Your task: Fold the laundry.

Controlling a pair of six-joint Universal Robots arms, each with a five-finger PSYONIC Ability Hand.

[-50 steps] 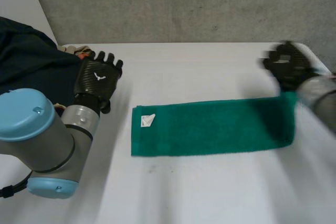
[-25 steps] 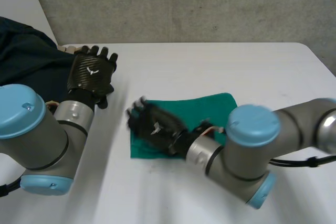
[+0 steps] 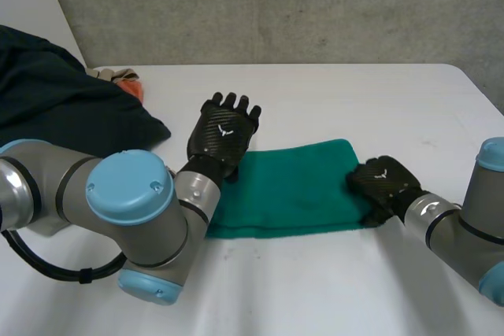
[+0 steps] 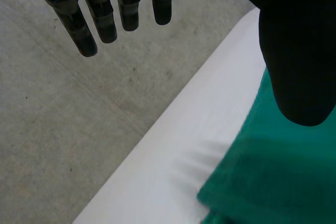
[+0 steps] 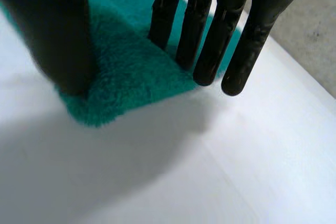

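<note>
A green towel (image 3: pixel 291 186) lies folded in half in the middle of the white table (image 3: pixel 331 100). My left hand (image 3: pixel 224 133) hovers over the towel's left end, fingers straight and spread, open. In the left wrist view its thumb (image 4: pixel 296 51) hangs above the green towel (image 4: pixel 273 177) near a corner. My right hand (image 3: pixel 383 185) rests at the towel's right end. In the right wrist view its straight fingers (image 5: pixel 205 30) touch the green towel (image 5: pixel 126 82) at a corner, with the thumb apart on the other side, pinching nothing.
A heap of dark blue cloth (image 3: pixel 63 96) lies at the table's left, with a bit of orange and beige cloth (image 3: pixel 124 78) behind it. The table's far edge meets a grey concrete wall (image 3: pixel 276 5).
My right hand carried the towel's right end over to the left, halving it, then drew back to the new right end. My left hand moved from the dark heap to the towel's left end.
</note>
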